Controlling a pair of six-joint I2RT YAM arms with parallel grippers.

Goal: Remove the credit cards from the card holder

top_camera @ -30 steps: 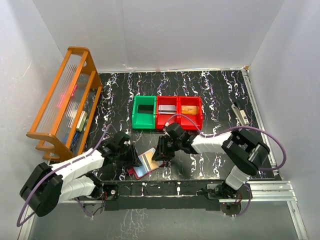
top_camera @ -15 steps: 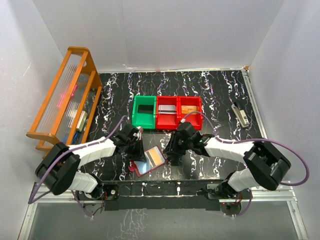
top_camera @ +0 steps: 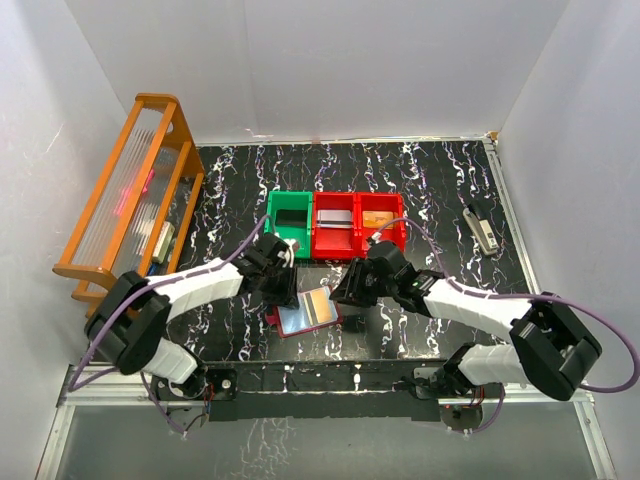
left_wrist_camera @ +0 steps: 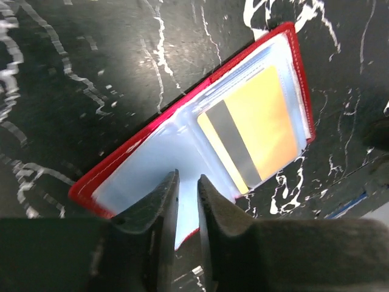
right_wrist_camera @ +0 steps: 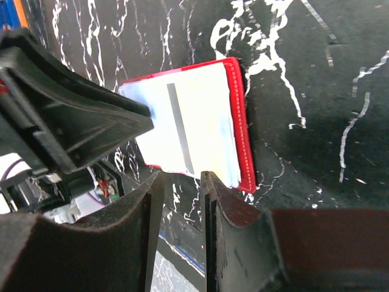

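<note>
The card holder (top_camera: 296, 321) lies open on the black marbled table, dark red with pale clear sleeves. A gold credit card (left_wrist_camera: 258, 125) with a grey stripe sits inside the right sleeve; from above it shows as a tan patch (top_camera: 316, 302). My left gripper (top_camera: 284, 296) hovers over the left sleeve (left_wrist_camera: 152, 176), its jaws (left_wrist_camera: 187, 182) a narrow slit apart with nothing between them. My right gripper (top_camera: 344, 295) is at the holder's right edge (right_wrist_camera: 238, 115), jaws (right_wrist_camera: 179, 179) slightly open and empty. In the right wrist view the card (right_wrist_camera: 200, 118) looks washed out.
Behind the holder stand a green bin (top_camera: 272, 228) and two red bins (top_camera: 322, 240), (top_camera: 400, 228) with flat cards in them. A wooden rack (top_camera: 130, 200) fills the left side. A small grey object (top_camera: 480, 228) lies at the right. The metal rail (top_camera: 330, 375) runs along the near edge.
The holder has slid right and away from the near edge and turned. Both grippers moved with it, the left one up and right. The left jaws narrowed, then parted slightly.
</note>
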